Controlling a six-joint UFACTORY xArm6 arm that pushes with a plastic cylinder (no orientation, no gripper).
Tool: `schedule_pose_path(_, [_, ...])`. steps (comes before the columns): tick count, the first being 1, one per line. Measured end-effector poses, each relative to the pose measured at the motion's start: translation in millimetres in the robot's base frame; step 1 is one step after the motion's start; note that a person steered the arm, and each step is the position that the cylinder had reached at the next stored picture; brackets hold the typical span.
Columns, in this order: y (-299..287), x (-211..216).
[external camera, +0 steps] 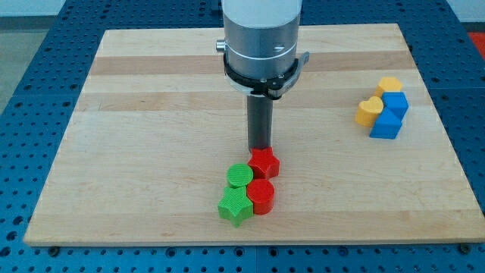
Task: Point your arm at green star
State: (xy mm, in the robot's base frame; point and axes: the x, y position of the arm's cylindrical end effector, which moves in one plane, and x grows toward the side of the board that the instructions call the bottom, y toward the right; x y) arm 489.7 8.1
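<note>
- Fingers do not exist on this arm, so no wide, narrow or holding state applies; it ends in a dark rod, and my tip (pixel 261 149) sits at the rod's lower end, near the middle of the desk (pixel 151 114).
- Whether my tip touches the red star (pixel 264 162) I cannot tell; it stands right at that block's upper edge, and the block hides the very end.
- Green star (pixel 236 205) lies at the bottom of the central cluster, towards the view's bottom and slightly left of my tip, close to the desk's near edge.
- Between my tip and the green star stand other blocks: the red star directly below my tip, then the green cylinder (pixel 241 176) just left and below it, and the red cylinder (pixel 261 196) below the red star.
- Green cylinder sits just above the green star, the two seeming to touch; the red cylinder sits just beside the green star on its right.
- All four central blocks are packed together in one clump.
- Well apart, at the view's right, a second group sits: a yellow heart (pixel 369 111), a yellow block (pixel 389 84) above it whose shape I cannot make out, and two blue blocks (pixel 389 115) pressed together beside them.
- Around the desk lies a blue perforated surface (pixel 30 61).
</note>
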Motion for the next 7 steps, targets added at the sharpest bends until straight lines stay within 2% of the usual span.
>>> schedule_pose_path(2, [6, -7])
schedule_pose_path(4, [54, -15])
schedule_pose_path(7, [82, 57])
